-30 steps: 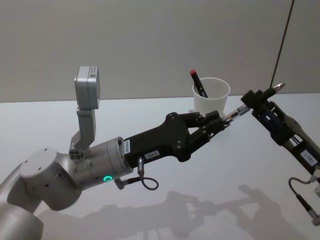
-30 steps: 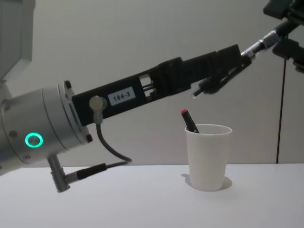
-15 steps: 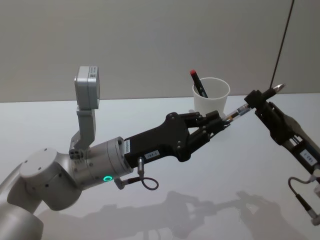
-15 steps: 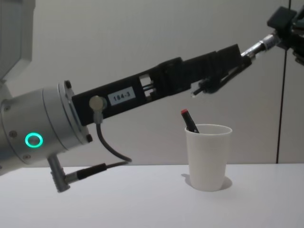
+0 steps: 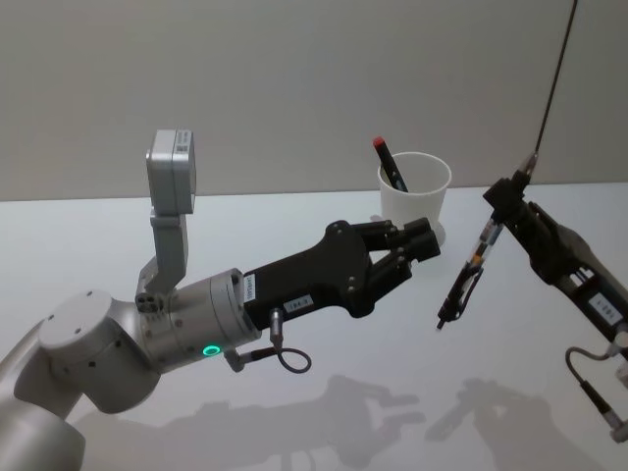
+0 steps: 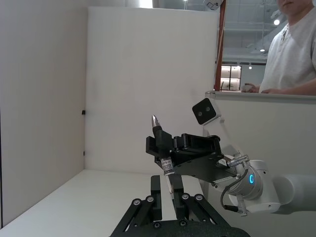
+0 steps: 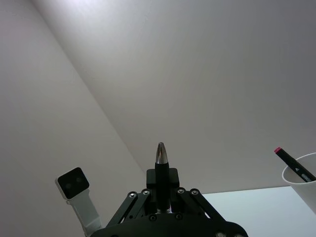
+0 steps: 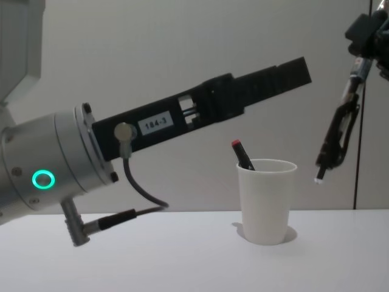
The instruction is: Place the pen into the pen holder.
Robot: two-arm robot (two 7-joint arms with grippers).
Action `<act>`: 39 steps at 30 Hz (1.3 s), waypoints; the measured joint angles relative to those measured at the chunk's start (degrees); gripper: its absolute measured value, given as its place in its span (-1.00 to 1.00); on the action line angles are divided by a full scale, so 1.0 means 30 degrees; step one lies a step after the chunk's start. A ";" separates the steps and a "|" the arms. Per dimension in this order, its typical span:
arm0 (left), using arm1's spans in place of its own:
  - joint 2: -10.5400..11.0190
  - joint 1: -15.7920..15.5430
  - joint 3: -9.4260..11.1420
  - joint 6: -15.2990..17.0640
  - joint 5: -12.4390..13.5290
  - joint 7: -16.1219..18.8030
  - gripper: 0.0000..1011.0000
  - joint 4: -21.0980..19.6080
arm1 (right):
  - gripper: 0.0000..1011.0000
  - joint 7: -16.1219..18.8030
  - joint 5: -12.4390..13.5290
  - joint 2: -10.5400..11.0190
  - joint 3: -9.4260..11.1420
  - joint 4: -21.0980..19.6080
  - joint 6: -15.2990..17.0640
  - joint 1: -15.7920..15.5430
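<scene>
The pen holder [image 5: 414, 196] is a white paper cup [image 8: 265, 201] standing at the back of the table, with a red-capped marker [image 5: 387, 163] leaning inside. To its right, above the table, a dark pen [image 5: 469, 273] hangs tilted with its clip end down. My right gripper [image 5: 507, 199] is shut on the pen's upper end [image 7: 160, 160]. In the chest view the pen [image 8: 338, 129] hangs right of the cup, its clip end about level with the rim. My left gripper [image 5: 427, 240] is open with nothing in it, in front of the cup and left of the pen.
The left arm [image 5: 294, 289] stretches across the middle of the white table [image 5: 245, 211] towards the cup. A grey camera block [image 5: 175, 177] rises from its wrist. A dark thin cable [image 5: 551, 88] runs down the back wall on the right.
The left gripper has let go of the pen. The pen has swung from nearly level between both grippers to hanging clip end down from the right gripper.
</scene>
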 joint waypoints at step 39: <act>0.0000 0.0000 0.0000 0.0001 0.0000 0.0000 0.98 0.0000 | -0.75 -0.0260 -0.0117 0.0112 0.0106 0.0144 -0.0098 0.0126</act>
